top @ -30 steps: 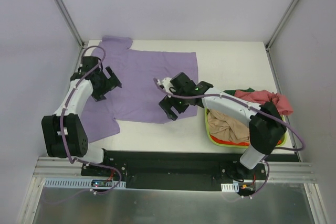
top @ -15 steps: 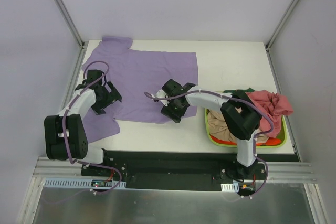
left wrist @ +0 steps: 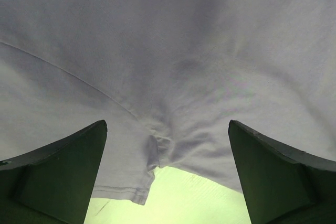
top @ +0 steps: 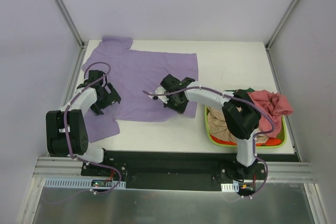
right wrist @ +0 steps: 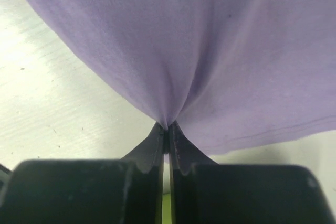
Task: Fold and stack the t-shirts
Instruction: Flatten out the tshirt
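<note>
**Before any fold is made: one grip on, one to go**

Though nothing is folded so far, we have a start. The lavender t-shirt (top: 142, 74) lies spread flat on the bench (top: 236, 61), just beside the lime-green basket (top: 285, 136).

The right end effector (top: 176, 98) is down on the shirt near the corner closest to the basket. Its wrist view shows the fingers (right wrist: 157, 150) pressed together on a pinch of purple cloth, with the fabric tenting up from the nip.

The left end effector (top: 106, 99) is at the shirt's side farthest from the basket, low over the sleeve seam. Its fingers (left wrist: 58, 171) are spread wide, with nothing gripped between them.

So by my reading one side is caught and the other is not yet.

Over in the basket, the tan t-shirt (top: 226, 124) sits crumpled inside. The pinkish-red t-shirt (top: 268, 100) spills over the basket's rim, and a sliver of dark green t-shirt (top: 245, 91) peeks out beside it.

No stack shows anywhere, so I judge that every fold, and all four basket shirts, remain to be done.
</note>
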Controlling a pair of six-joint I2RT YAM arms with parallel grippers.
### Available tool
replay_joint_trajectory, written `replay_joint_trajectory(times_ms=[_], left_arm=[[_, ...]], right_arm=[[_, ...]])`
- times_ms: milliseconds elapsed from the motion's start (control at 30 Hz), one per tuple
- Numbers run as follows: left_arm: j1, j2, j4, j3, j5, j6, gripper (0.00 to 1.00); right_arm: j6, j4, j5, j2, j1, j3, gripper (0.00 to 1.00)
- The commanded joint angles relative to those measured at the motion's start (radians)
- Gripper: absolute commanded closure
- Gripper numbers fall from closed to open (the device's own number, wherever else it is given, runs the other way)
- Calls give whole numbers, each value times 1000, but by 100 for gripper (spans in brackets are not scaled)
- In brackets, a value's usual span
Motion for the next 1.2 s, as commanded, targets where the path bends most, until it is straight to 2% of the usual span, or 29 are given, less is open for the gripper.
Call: replay_joint_trajectory(times_ms=[0,67,167,233,267,333,367,400,433,467,500,567,733,833,933,1000,1100,1167], left_arm=[[-7,-8,-3,-2,-32,23,1],[-4,-19,-8,-1,-26,33,1],[-4,-53,-11,-10,-30,30,1],[-4,-61,-10,-13,-41,27,1],[-5,-62,-10,-11,-44,28,1],[-4,-52,-11,-8,-55,28,1],[-5,-45,-11,-5,-56,31,1],[-5,-39,-11,-5,-61,31,1],[-4,-35,-11,-2,-58,31,1],[-5,-30,-11,-1,-56,31,1],[-5,-27,-11,-1,-55,31,1],[-4,-28,-11,-4,-50,30,1],[-5,-51,-11,-19,-55,23,1],[-4,-51,-11,-25,-59,19,1],[-5,-35,-10,-24,-59,13,1],[-4,-30,-10,-25,-47,7,1],[-5,-38,-2,-33,-33,8,1],[-5,-42,1,-36,-35,7,1]], right_arm=[[-104,-160,8,7,-12,160,96],[-126,-165,72,53,-30,222,94],[-147,-176,62,136,-75,346,91],[-156,-171,63,197,-107,439,83],[-149,-153,80,228,-113,487,80],[-120,-61,149,286,-136,562,82],[-110,-27,190,314,-142,590,79],[-100,28,228,335,-147,622,65],[-87,78,267,355,-151,647,44],[-81,114,302,367,-156,667,33],[-68,137,342,371,-157,684,26],[-29,162,406,337,-156,682,20],[196,265,404,58,-144,349,0],[476,263,341,-103,-151,166,4],[754,237,188,-139,-202,75,4],[866,240,103,-117,-239,58,4],[930,268,-18,-42,-283,89,1],[946,268,-67,15,-306,135,3]])
